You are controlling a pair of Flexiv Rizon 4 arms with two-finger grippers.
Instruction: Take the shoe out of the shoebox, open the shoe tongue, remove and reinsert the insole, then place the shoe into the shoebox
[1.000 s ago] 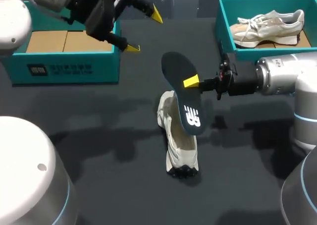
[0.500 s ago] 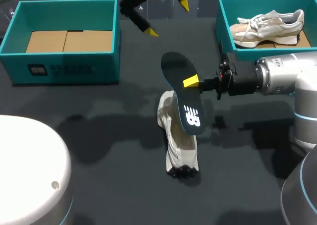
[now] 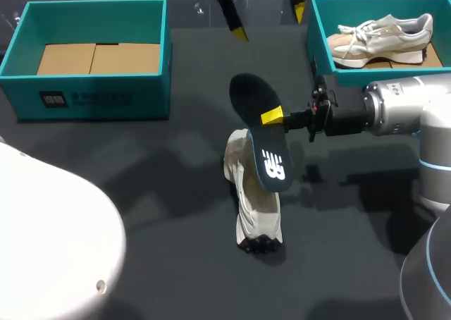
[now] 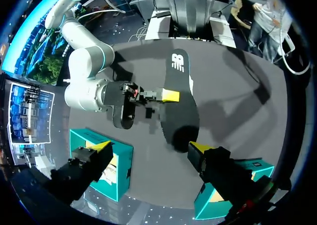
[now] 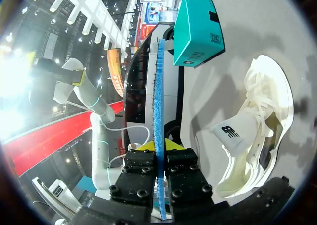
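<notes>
Found thin black foam insole (image 3: 261, 133) clamped on edge, mid-length, in right gripper (image 3: 273, 115), held over cream mesh trainer (image 3: 255, 207) resting on dark table (image 3: 141, 179). Noted left gripper (image 3: 269, 22) raised well apart, fingers wide, empty. Judged insole light and floppy; firm middle section judged the better hold.

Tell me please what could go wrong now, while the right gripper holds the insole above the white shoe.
1. The right gripper pinches the insole only at one edge, so it may pivot or slip when pushed into the shoe.
2. The shoe rests unheld on the table; the left gripper is open and far from it, so pushing could shove or tip the shoe.
</notes>
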